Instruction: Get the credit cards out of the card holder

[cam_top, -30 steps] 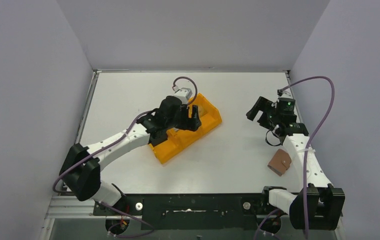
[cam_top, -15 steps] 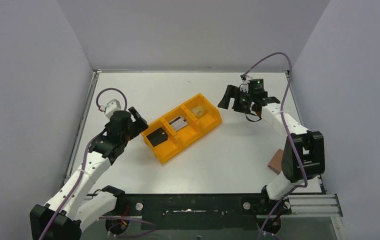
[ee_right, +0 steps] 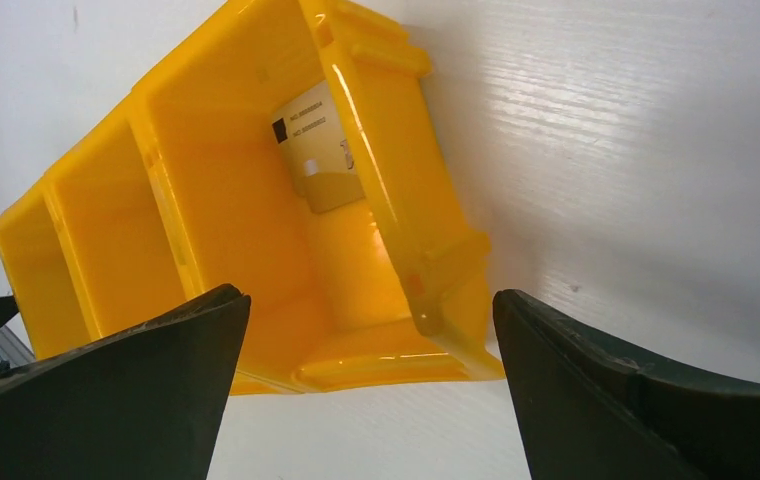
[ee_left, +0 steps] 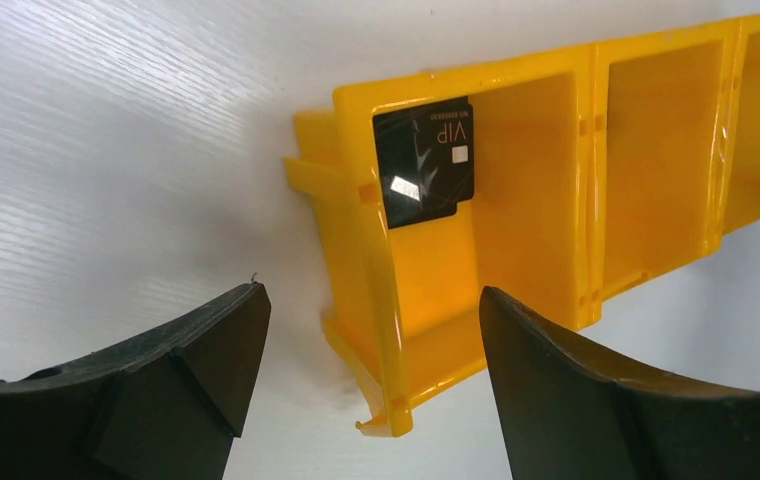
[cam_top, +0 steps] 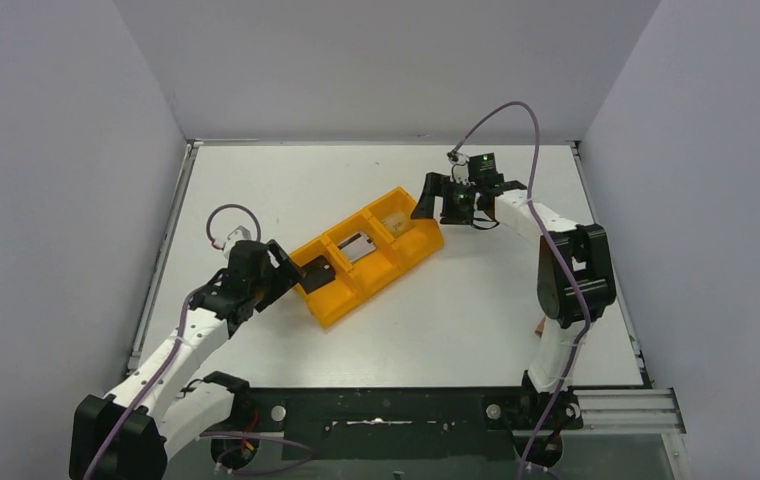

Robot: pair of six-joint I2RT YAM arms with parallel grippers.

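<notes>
Credit cards lie in the orange tray (cam_top: 328,312): black ones (ee_left: 424,160) in the left compartment, a silvery one (cam_top: 359,245) in the middle, gold-tan ones (ee_right: 318,150) in the right. My left gripper (cam_top: 278,272) hangs open at the tray's left end, its fingers astride that corner (ee_left: 371,295). At the tray's right end my right gripper (cam_top: 434,205) is wide open and empty, facing the end wall (ee_right: 371,295). Only a brown sliver of the card holder (cam_top: 538,326) shows behind my right arm at the near right.
The tray lies diagonally mid-table. Grey walls close in the table on the left, the back and the right. Purple cables loop above both wrists. My right arm's upright links stand at the near right of the table.
My left arm has pulled back from over the tray to its left end. My right arm has swung left to the tray's right end and now covers most of the card holder.
</notes>
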